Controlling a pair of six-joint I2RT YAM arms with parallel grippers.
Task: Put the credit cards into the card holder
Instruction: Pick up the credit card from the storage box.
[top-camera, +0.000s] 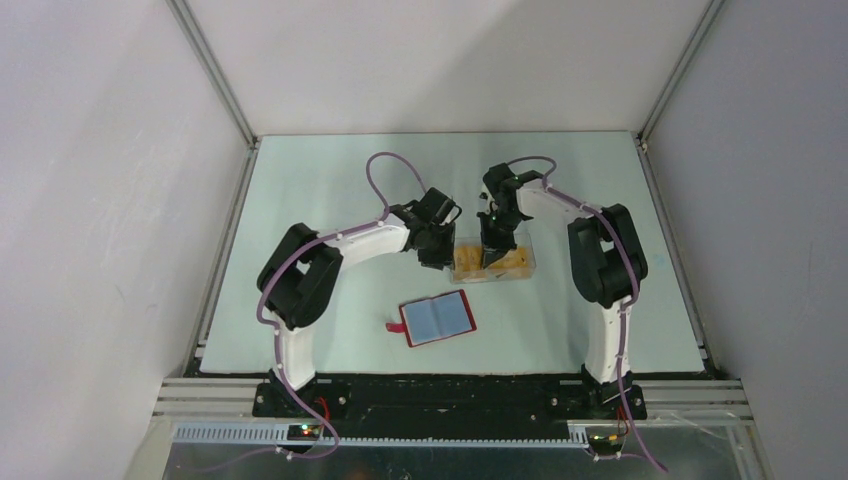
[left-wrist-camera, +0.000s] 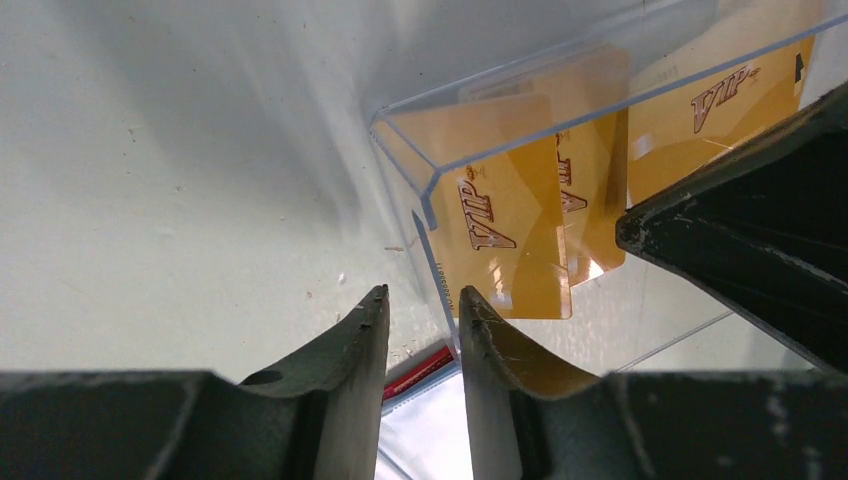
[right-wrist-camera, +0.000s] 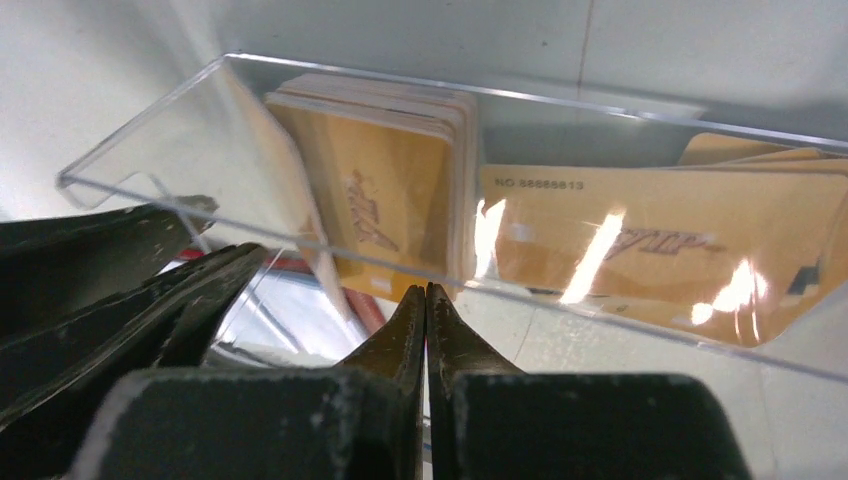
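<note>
Your clear rectangular plastic box (top-camera: 492, 262) sits near the middle of the pale counter (top-camera: 311, 203), and the gold-orange "VIP" credit cards (top-camera: 512, 265) are all inside it. In the right wrist view, one stack of cards (right-wrist-camera: 385, 205) stands upright toward the 9 o'clock end. The other cards (right-wrist-camera: 650, 240) lean lengthwise toward 3 o'clock. The small red folding card holder (top-camera: 438, 318) lies open and flat with its blue-grey inside up, at about 7 o'clock from the box and apart from it. Its little red tab (top-camera: 392, 326) points to 9 o'clock. Your left end effector (top-camera: 435, 252) is at the box's 9 o'clock end. Its wrist view shows the left end effector (left-wrist-camera: 420, 305) with only a narrow gap between the fingers, and the box's thin end wall (left-wrist-camera: 437, 262) runs down into that gap. You cannot tell whether the pads touch the wall. Your right end effector (top-camera: 493, 252) is over the box's middle. In its own view the right end effector (right-wrist-camera: 427, 292) has its fingers pressed together with nothing visible between them, the tips at the box's near wall.
</note>
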